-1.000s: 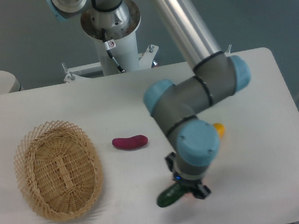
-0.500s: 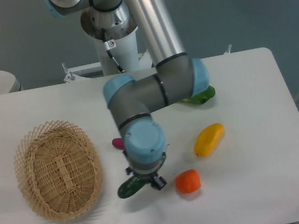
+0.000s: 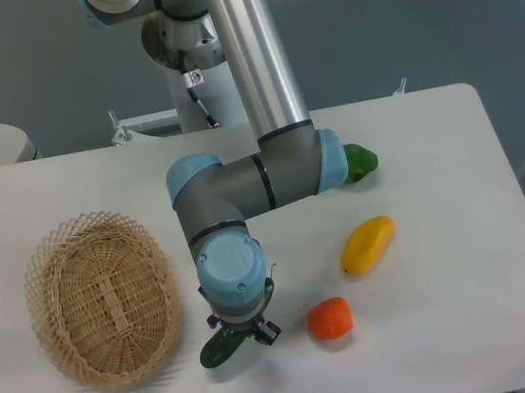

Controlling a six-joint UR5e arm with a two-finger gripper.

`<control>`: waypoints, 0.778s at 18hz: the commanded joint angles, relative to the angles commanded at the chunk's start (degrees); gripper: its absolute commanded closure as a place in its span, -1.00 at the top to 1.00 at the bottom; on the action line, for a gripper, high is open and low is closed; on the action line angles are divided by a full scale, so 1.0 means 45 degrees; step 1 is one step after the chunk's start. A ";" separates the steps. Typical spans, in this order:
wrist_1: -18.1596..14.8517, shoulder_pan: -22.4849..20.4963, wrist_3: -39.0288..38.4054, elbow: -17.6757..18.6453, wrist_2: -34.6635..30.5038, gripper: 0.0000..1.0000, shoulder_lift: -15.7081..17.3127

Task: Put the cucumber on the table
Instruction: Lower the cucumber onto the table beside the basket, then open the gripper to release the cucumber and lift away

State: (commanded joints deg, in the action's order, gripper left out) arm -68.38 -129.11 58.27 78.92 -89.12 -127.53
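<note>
The fingers [image 3: 244, 334] grip the cucumber [image 3: 222, 346] low over the bench [image 3: 451, 327], its tip jutting left of them; releasing it onto the surface remains

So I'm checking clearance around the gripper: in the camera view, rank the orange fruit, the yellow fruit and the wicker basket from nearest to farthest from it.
From the gripper:
1. Orange fruit, just to its right in the picture.
2. Wicker basket, to its left.
3. Yellow fruit, up and right, beyond the orange one.
</note>
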 joint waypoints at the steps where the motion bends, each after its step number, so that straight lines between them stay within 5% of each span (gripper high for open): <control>1: 0.0000 0.0000 -0.0039 -0.0019 -0.0039 -0.01 -0.0020; 2: 0.0000 0.0000 -0.0059 0.0000 -0.0059 0.23 -0.0020; 3: 0.0039 0.0000 -0.0059 0.0020 -0.0078 0.99 -0.0039; 14: 0.0000 -0.1190 0.1870 -0.0740 -0.0586 1.00 0.0019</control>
State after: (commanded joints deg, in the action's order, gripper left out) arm -68.38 -134.47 66.69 75.59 -91.76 -127.44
